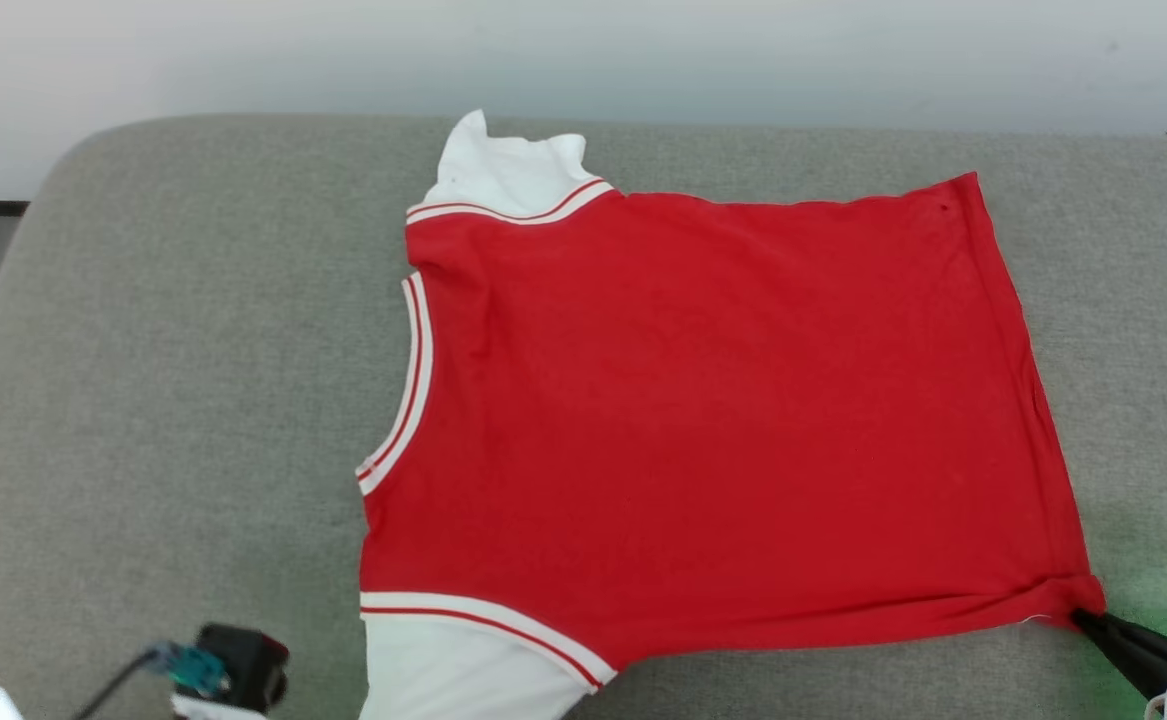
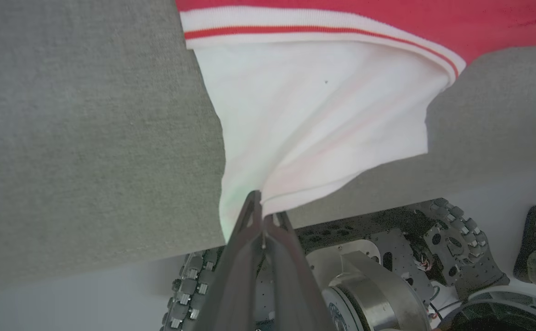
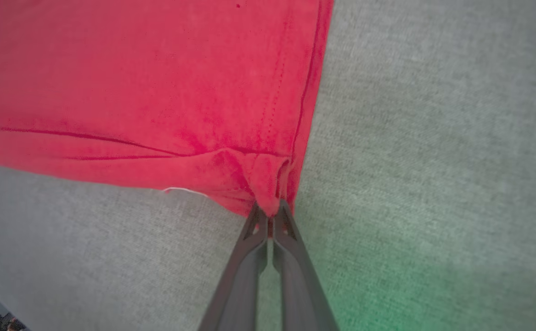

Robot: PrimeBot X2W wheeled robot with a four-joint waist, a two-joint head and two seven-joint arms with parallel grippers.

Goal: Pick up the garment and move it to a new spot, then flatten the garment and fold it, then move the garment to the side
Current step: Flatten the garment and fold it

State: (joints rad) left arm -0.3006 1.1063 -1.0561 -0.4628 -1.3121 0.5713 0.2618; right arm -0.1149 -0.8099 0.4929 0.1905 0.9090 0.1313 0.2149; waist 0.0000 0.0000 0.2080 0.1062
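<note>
Grey woven upholstery point(image 1: 173, 350) covers the broad padded surface in front of the robot. The garment point(image 1: 703, 420) lies spread across the middle of it, plain red side up, with no lettering showing.

Starting at the left, the left gripper point(image 2: 262, 208) sits at the near left corner of the shirt. Its two dark fingers are pressed together on the cuff of the near white sleeve point(image 2: 323, 115), right at the front edge of the padding. The cloth gathers into a pinch at the fingertips and fans out toward the red-striped band at the shoulder. Below that edge the robot's wheeled base point(image 2: 387, 276) shows.

Moving right, the neckline point(image 1: 398, 400), trimmed in white and red, faces left. The other white sleeve point(image 1: 508, 170) sticks out at the far side, crumpled upward. The red body lies mostly flat, and the hem point(image 1: 1028, 370) runs down its right side.

At the near right corner, the right gripper point(image 1: 1085, 618) is closed on the hem's corner, which bunches into small folds between the fingers. A green glow point(image 1: 1143, 570) tints the upholstery just beside it.
</note>
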